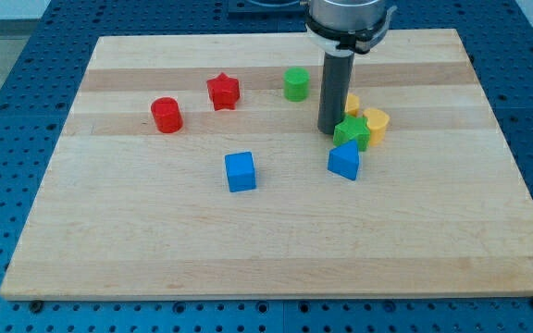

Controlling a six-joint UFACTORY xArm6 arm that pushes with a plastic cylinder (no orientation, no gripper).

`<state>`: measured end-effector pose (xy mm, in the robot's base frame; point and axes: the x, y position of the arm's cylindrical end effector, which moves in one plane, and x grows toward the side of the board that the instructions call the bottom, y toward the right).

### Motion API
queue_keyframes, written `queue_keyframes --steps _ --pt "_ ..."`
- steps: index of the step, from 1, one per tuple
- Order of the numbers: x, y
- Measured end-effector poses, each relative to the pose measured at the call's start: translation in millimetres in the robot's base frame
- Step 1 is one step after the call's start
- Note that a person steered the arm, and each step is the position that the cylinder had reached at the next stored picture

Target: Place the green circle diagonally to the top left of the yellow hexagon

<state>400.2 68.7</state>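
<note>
The arm enters from the view's top edge, right of centre, over the far edge of the worktop. Only its last section shows: a grey cylindrical housing with a dark band and a lighter collar beneath it, cut off by the frame above. From the collar a straight dark rod (pixel 333 92) hangs vertically, with no visible tilt to either side. My tip (pixel 331 132) stands on the worktop surface in the far right quarter, nearer the far edge than the near edge and well clear of the right edge. The rod looks uniform in width along its length. No other joints or links are visible.
</note>
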Motion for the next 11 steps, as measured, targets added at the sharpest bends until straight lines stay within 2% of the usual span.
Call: queue_keyframes --steps 3,5,7,9,10,11 --pt "-56.5 -44.4" --pt "-59.4 -98.5" --pt "-103.4 -71.3" --pt "-113.9 -69.1" --pt "-155.0 -65.7" --pt "-168.0 -65.5"
